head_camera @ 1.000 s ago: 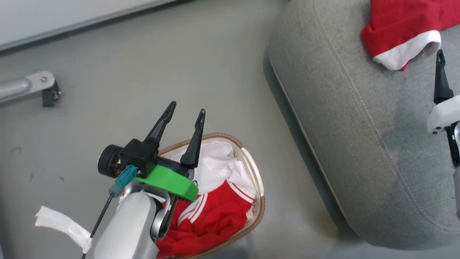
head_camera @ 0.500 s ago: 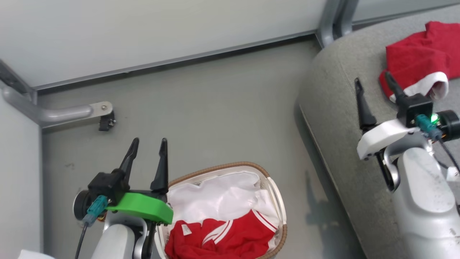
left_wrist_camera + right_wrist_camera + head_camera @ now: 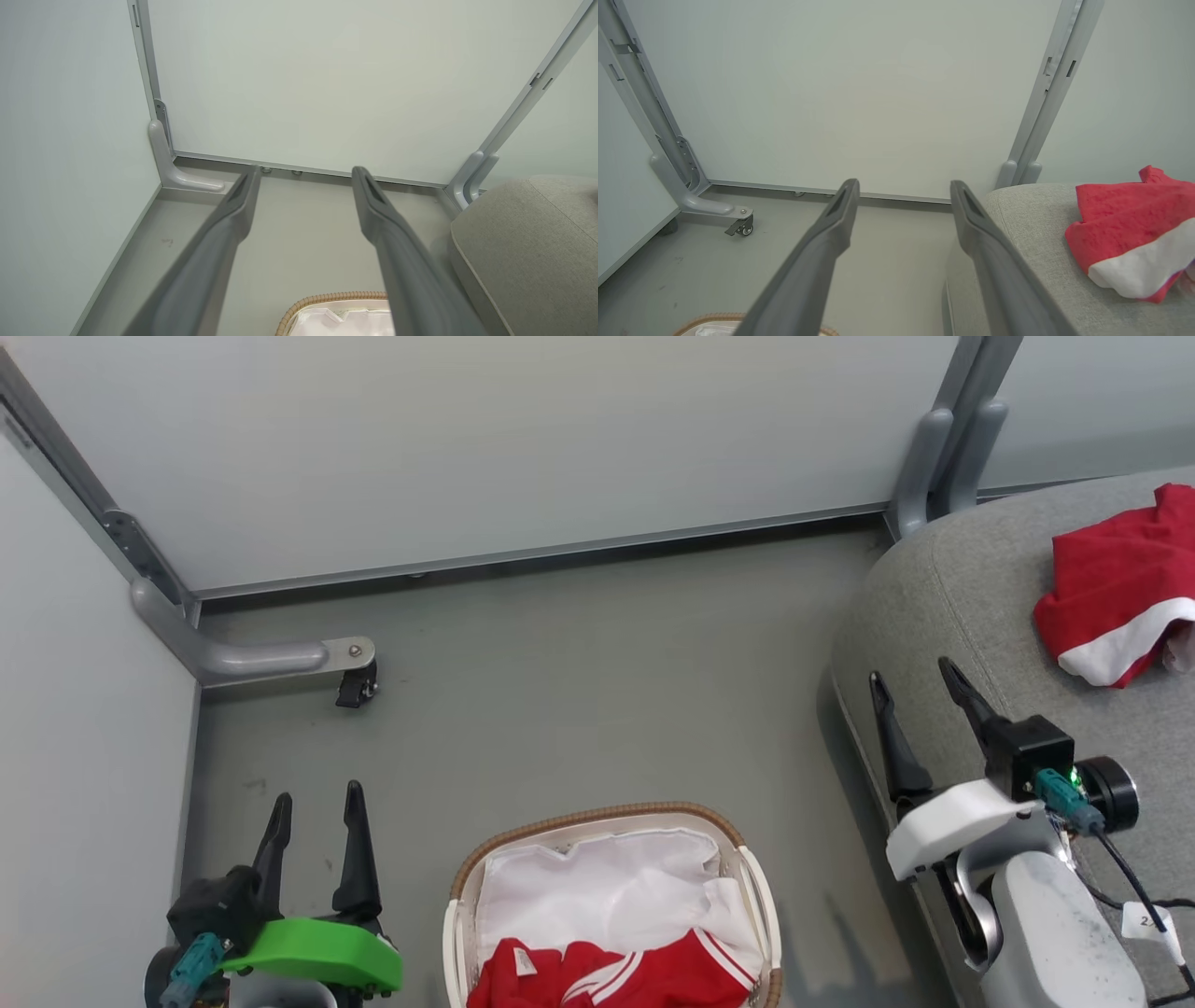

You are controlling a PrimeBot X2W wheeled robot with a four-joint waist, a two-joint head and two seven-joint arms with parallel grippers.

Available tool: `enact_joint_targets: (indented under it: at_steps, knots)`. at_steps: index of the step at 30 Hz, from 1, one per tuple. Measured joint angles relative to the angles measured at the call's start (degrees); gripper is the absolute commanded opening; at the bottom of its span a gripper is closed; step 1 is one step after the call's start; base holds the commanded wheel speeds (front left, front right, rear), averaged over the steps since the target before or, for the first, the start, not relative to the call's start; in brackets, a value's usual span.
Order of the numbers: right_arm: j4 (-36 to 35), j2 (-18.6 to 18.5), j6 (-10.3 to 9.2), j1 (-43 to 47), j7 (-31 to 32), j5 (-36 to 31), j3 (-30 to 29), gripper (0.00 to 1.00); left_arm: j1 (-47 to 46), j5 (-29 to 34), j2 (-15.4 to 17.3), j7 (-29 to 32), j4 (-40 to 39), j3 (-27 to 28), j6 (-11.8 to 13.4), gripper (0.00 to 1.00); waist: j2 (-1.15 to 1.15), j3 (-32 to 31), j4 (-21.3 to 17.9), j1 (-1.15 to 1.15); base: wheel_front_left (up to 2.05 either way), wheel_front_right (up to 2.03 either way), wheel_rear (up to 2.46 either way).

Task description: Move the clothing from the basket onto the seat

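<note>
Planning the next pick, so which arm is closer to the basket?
Left. The left gripper, jaws open, sits just left of the basket; the right gripper, also open, is farther off, by the edge of the seat.

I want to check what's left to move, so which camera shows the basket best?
The head view: the basket shows from above with most of its brown rim, white liner and red clothing inside, though its near end is cut off. Each wrist view catches a sliver of rim at its bottom edge.
</note>
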Motion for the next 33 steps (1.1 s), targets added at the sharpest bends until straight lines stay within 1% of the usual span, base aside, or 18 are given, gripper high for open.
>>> enact_joint_targets:
  at_steps: [2, 6, 11, 19, 33]
  knots:
    - [-0.79, 0.0, 0.0, 2.03, 0.01, 2.04, 0.09, 1.0, 0.91, 0.11, -0.01, 0.0, 0.21, -0.04, 0.0, 1.0, 0.0, -0.79, 0.3, 0.0, 0.0, 0.0, 0.0]
    - [-1.68, 0.03, 0.0, 5.36, 0.01, 3.96, 1.14, 1.0, 2.15, 0.01, -0.02, 0.0, 0.33, 0.19, 0.25, 1.0, 0.0, -2.22, 0.63, 0.0, 0.0, 0.0, 0.0]
    - [-1.45, 0.08, 0.0, 7.87, 0.01, 3.38, 3.48, 1.0, 3.17, 0.58, -0.03, 0.0, 0.59, 0.0, 0.26, 1.0, 0.0, -3.33, 0.57, 0.0, 0.0, 0.0, 0.0]
    - [-1.16, 0.07, 0.0, 7.99, 0.01, 3.83, 4.85, 1.0, 3.17, 0.58, -0.03, 0.0, 0.66, 0.03, 0.25, 1.0, 0.0, -3.13, 0.09, 0.0, 0.0, 0.0, 0.0]
    - [-1.15, 0.07, 0.0, 7.98, 0.01, 4.23, 4.98, 1.0, 3.16, 0.57, -0.03, 0.0, 1.45, -0.01, 0.18, 1.0, 0.0, -3.5, -0.3, 0.0, 0.0, 0.0, 0.0]
